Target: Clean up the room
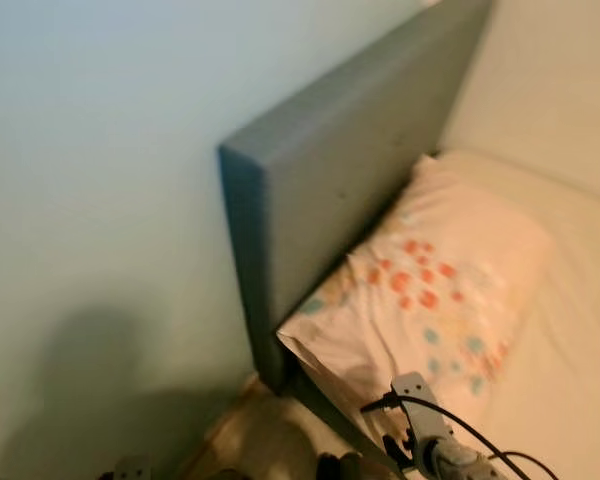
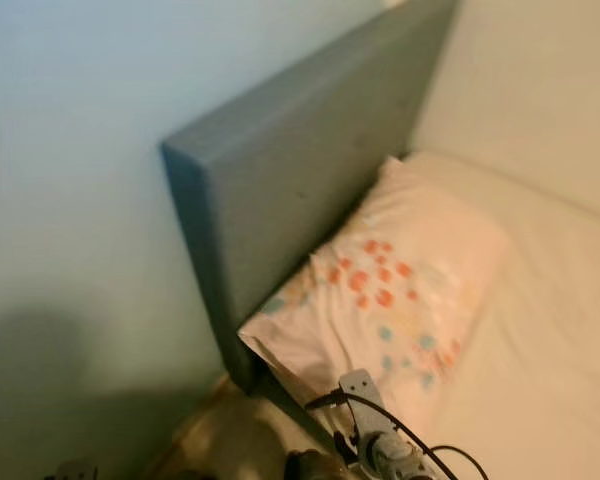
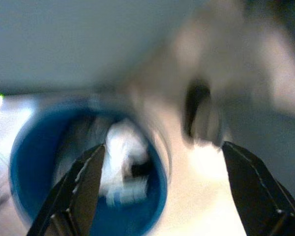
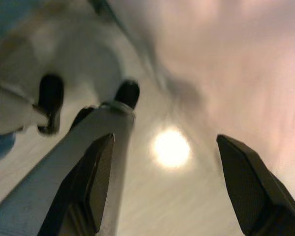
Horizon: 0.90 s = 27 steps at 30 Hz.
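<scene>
My left end effector (image 3: 162, 167) is spread wide over a blue bin (image 3: 88, 162) with white trash inside. My right end effector (image 4: 162, 177) is spread too, holding nothing. The flowery pillow (image 1: 430, 290) leans on the headboard (image 1: 340, 170) at 1 o'clock, where pillows belong.

one pillow (image 1: 430, 285), one headboard (image 1: 340, 170), one blue bin (image 3: 88, 167)

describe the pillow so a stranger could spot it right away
Start at the grey-blue headboard standing against the pale wall. The pillow lies on the cream bed, right at the headboard's foot. It is the only patterned thing there: pale fabric with orange-red and teal spots.
</scene>
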Available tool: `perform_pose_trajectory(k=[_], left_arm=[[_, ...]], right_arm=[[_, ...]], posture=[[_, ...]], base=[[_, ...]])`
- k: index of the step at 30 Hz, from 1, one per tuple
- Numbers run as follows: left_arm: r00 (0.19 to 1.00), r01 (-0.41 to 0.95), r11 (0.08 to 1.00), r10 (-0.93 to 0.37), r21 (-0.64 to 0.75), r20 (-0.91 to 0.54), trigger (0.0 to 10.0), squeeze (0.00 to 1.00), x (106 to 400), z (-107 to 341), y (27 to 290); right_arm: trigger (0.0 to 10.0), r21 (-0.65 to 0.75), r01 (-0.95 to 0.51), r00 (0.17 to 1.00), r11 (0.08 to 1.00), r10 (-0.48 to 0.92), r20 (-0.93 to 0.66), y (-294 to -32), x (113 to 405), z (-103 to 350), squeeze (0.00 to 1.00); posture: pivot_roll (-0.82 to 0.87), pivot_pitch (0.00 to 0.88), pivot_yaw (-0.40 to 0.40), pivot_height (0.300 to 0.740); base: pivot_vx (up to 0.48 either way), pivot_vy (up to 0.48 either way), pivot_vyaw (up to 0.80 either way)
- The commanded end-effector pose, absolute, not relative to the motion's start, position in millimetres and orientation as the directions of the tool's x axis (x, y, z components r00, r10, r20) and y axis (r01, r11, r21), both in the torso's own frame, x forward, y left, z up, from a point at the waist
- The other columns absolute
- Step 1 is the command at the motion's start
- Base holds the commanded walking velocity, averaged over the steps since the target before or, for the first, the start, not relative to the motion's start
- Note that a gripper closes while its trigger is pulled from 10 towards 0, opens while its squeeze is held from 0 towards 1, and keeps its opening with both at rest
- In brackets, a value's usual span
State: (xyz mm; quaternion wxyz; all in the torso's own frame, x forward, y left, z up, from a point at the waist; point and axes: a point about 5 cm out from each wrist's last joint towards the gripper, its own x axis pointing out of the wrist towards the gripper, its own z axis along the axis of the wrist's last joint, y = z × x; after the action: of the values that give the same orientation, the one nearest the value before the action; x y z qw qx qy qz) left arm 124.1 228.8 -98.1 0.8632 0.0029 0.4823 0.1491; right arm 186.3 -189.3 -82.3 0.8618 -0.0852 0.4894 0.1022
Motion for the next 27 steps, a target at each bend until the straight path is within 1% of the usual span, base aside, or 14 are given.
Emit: perform_pose_trajectory(k=[1, 7, 12, 27], left_arm=[[0.458, -0.253, 0.956, 0.254, 0.149, -0.852, 10.0, 0.0, 110.2, -102.5, 228.7], [0.463, -0.235, 0.963, 0.228, 0.129, -0.857, 10.0, 0.0, 111.4, -102.6, 227.1], [0.459, -0.232, 0.964, 0.224, 0.127, -0.86, 10.0, 0.0, 110.2, -103.1, 226.7], [0.457, -0.217, 0.969, 0.211, 0.121, -0.864, 10.0, 0.0, 109.2, -103.7, 225.2]], right_arm=[[10.0, -0.043, -0.267, 0.52, 0.963, 0.106, -0.847, -183.3, 193.4, -79.4, 0.0], [10.0, -0.05, -0.259, 0.52, 0.965, 0.096, -0.849, -183.9, 193.3, -79.5, 0.0], [10.0, -0.036, -0.213, 0.513, 0.976, 0.08, -0.855, -185.2, 192.1, -80.4, 0.0], [10.0, -0.046, -0.224, 0.505, 0.973, 0.075, -0.86, -187.3, 191.1, -80.7, 0.0]], posture=[[-0.03, 0.063, 0.026, 0.74], [-0.02, 0.065, 0.027, 0.74], [-0.03, 0.064, 0.03, 0.74], [-0.03, 0.058, 0.031, 0.74]], base=[[0.0, 0.0, 0.0], [0.0, 0.0, 0.0], [0.0, -0.277, -0.79], [0.0, -0.327, -0.79]])
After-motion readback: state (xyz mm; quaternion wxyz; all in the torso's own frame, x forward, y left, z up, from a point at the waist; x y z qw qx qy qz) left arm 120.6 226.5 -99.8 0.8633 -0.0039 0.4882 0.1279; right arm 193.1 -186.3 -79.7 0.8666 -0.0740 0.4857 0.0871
